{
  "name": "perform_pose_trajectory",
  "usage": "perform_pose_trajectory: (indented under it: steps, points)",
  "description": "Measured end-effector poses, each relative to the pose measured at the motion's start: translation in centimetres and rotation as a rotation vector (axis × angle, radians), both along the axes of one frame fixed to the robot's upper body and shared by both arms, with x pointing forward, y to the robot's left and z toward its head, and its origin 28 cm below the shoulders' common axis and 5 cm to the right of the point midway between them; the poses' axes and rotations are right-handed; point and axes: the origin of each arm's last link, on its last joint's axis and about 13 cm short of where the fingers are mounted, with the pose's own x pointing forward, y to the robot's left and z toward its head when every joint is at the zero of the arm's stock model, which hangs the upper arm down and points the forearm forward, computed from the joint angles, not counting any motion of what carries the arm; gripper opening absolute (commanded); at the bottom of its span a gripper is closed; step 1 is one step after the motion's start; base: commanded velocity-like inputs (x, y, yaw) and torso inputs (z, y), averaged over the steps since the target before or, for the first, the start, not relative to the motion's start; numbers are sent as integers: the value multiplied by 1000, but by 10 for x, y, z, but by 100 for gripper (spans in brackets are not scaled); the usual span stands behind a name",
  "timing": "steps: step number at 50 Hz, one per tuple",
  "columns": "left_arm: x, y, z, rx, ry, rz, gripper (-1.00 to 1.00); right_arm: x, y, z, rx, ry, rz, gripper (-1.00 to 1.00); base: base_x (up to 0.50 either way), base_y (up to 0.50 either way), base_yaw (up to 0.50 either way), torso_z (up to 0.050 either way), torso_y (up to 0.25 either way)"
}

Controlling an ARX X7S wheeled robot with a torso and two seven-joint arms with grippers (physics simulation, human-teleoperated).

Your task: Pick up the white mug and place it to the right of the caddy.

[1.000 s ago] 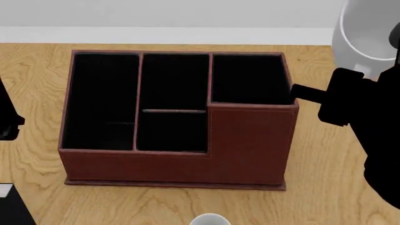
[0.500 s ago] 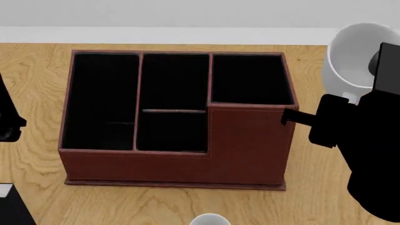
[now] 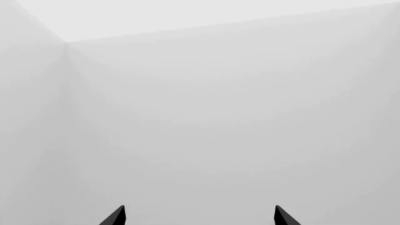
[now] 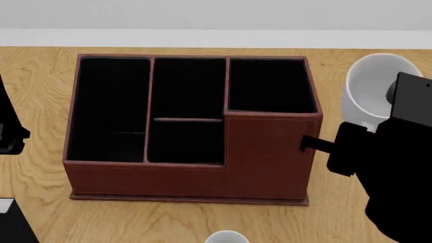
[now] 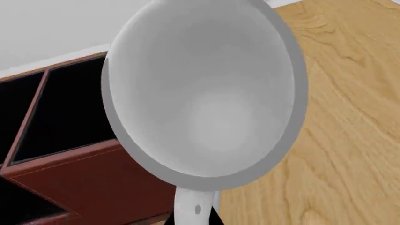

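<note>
The white mug (image 4: 369, 86) hangs just right of the caddy (image 4: 192, 126), its open mouth facing up towards me. My right gripper (image 5: 195, 216) is shut on the mug's handle; in the right wrist view the mug (image 5: 206, 89) fills the frame, with the caddy (image 5: 69, 159) beside it. In the head view the right gripper hides most of the handle. The caddy is reddish-brown with four black-lined compartments, its right corner section taller. My left gripper (image 3: 198, 216) is open and empty, facing a blank wall; only part of the left arm (image 4: 8, 132) shows in the head view.
The wooden table (image 4: 34, 81) carries the caddy. A second mug's white rim (image 4: 227, 237) peeks in at the head view's bottom edge. A small black box (image 4: 12, 225) lies at the bottom left corner. A white wall runs along the table's far edge.
My right arm has moved the white mug down and to the left, closer to the caddy's right side. The left arm has not moved.
</note>
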Motion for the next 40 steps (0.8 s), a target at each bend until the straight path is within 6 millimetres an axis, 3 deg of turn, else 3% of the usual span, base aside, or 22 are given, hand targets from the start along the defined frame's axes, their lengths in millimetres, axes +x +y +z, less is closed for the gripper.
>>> perform_pose_trajectory:
  steps: [40]
  points:
    - [3, 1, -4, 0, 14, 7, 100, 32, -3, -47, 53, 93, -58, -100, 0, 0, 0, 0, 1]
